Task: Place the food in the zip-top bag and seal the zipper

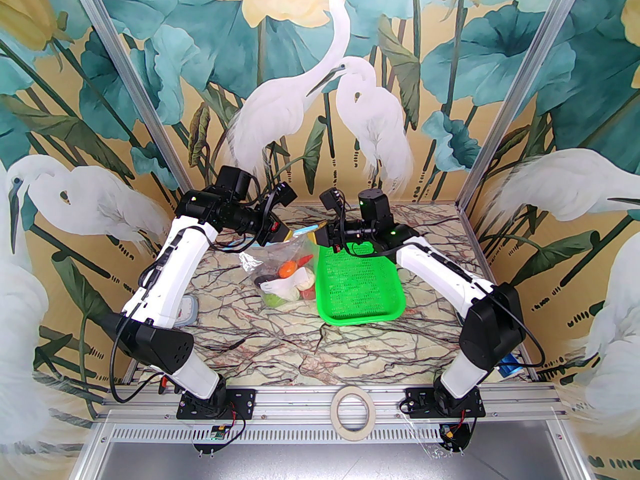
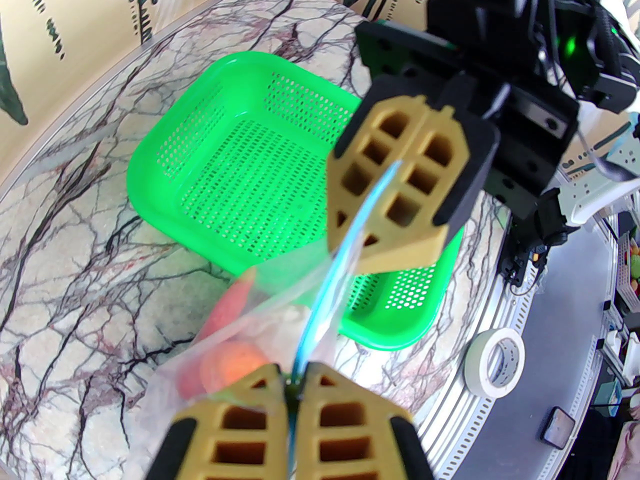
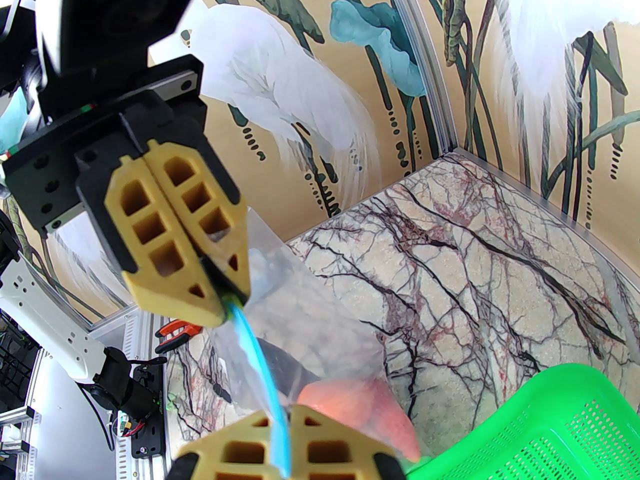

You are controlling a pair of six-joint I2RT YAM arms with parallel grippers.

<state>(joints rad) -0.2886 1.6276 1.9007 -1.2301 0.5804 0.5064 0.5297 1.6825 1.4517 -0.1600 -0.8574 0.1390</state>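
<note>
Two ends held: zipper (image 2: 320,308) stretched taut between both grippers, centre of the top view.
Left gripper (image 2: 295,375): clenched on the near end of the blue strip, bottom of the left wrist view.
Right gripper (image 3: 282,420): clenched on the opposite end of the strip.
Zip-top bag (image 1: 270,268): hangs below the zipper, just left of the green basket (image 1: 357,288) in the top view.
Food (image 1: 287,269): inside the bag, centre of the top view.
</note>
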